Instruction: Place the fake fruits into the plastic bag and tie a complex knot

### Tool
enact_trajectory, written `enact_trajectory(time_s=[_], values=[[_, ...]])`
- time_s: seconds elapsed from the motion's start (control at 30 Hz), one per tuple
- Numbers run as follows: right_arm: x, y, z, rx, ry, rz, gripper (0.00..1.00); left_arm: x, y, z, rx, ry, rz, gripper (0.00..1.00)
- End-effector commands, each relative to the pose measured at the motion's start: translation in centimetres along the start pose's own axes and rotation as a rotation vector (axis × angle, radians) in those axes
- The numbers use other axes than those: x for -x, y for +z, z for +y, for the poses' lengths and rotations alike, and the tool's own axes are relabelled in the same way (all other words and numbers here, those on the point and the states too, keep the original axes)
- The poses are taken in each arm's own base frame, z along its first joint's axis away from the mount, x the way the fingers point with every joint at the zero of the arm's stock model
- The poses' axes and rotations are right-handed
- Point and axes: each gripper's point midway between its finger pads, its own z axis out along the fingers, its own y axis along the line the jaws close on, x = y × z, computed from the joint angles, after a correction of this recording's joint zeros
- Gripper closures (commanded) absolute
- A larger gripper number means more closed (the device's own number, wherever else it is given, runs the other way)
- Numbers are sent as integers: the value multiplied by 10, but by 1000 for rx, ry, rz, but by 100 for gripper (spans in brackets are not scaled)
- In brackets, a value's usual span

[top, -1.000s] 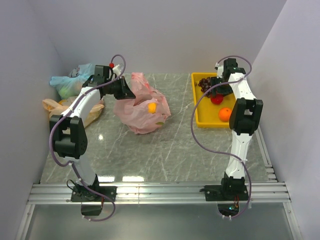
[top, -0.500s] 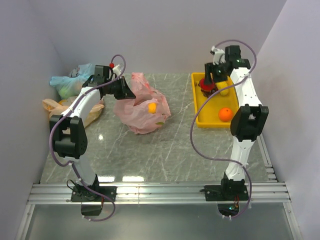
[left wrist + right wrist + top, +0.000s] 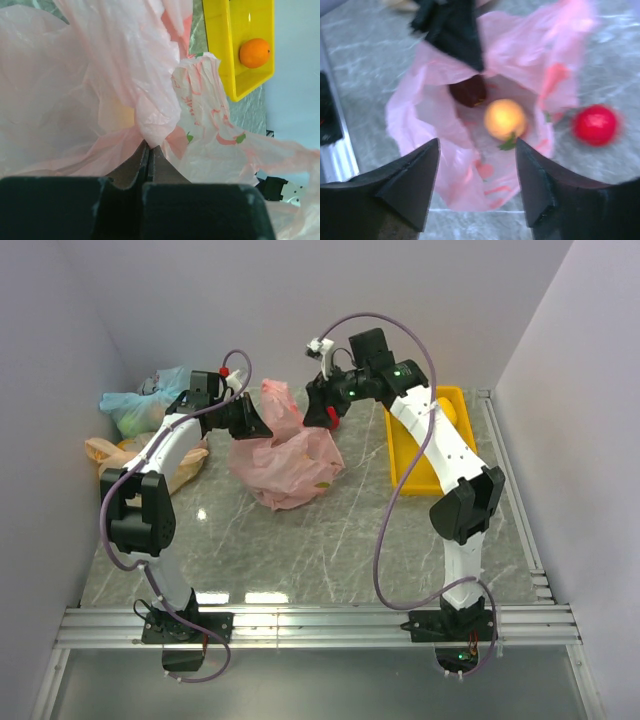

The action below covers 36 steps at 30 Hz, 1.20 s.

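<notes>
The plastic bag [image 3: 285, 465] lies left of mid-table with its mouth open, holding a dark brown fruit and an orange ball [image 3: 505, 119]. A red fruit [image 3: 594, 125] shows just outside it. The left gripper [image 3: 149, 148] is clamped on the bag's rim, and the right gripper [image 3: 477, 142] hangs above, jaws wide and empty.

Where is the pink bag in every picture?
Top external: pink bag left of centre.
Left wrist: pink bag fills most of the picture.
Right wrist: pink bag in the middle, mouth open.
Shared landmark: the left gripper pinching its rim.
</notes>
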Motion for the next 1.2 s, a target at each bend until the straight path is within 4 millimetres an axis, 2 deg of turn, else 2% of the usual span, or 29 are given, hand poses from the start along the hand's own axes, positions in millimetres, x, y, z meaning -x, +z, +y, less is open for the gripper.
enact_trajectory(time_s=[0.0,0.03,0.1,0.13,0.27,0.3,0.37,0.4,0.43,0.5,0.53,0.6,0.67,0.7,0.73,0.77,0.8,0.83,0.9,0.93,0.97,1.07,1.1,1.13,1.17], values=[[-9,-5,-2,-6,-5,29,17,21,-10,-16,-46,49,-56,100],[-11,-12,-15,-47,21,26,12,22,-12,-17,-41,57,-63,100],[-16,-26,-35,-124,115,4,10,20,-16,-11,-42,62,-58,100],[-10,-40,-61,-178,139,-52,9,20,-20,-10,-37,57,-62,100],[1,-51,-117,-323,246,-151,4,9,-25,5,-13,39,-49,100],[4,-46,-139,-391,263,-176,4,8,-26,9,-3,32,-43,100],[6,-38,-164,-468,285,-203,1,8,-27,12,6,29,-46,100],[1,-28,-184,-523,373,-225,2,10,-28,13,12,32,-49,100],[6,-29,-204,-609,379,-268,3,10,-28,14,16,34,-49,100],[3,-13,-222,-620,385,-291,6,13,-30,16,28,38,-53,100],[10,-10,-230,-633,367,-334,7,14,-28,20,36,34,-50,100],[6,6,-240,-646,364,-354,9,16,-29,23,41,30,-54,100],[10,11,-250,-686,349,-395,9,17,-29,24,45,31,-59,100],[3,21,-255,-699,351,-390,9,17,-30,25,48,29,-59,100],[8,26,-257,-719,336,-418,9,18,-29,26,49,29,-60,100],[5,27,-264,-774,343,-431,8,17,-29,27,47,24,-56,100],[-12,39,-269,-784,367,-419,8,17,-29,27,46,23,-57,100],[-3,43,-271,-777,355,-477,9,17,-28,28,47,21,-54,100],[-14,56,-276,-762,405,-508,11,20,-30,28,49,25,-61,100],[-12,58,-280,-758,411,-538,13,20,-30,29,53,24,-61,100],[-17,66,-287,-763,445,-556,18,21,-30,31,56,20,-62,100],[-29,78,-301,-785,492,-570,21,22,-31,33,58,15,-66,100],[-29,87,-302,-750,554,-585,21,22,-32,35,58,9,-66,100],[-30,87,-306,-749,571,-593,20,23,-32,35,60,7,-68,100],[-30,91,-306,-717,586,-603,11,21,-32,37,61,-3,-67,100]])
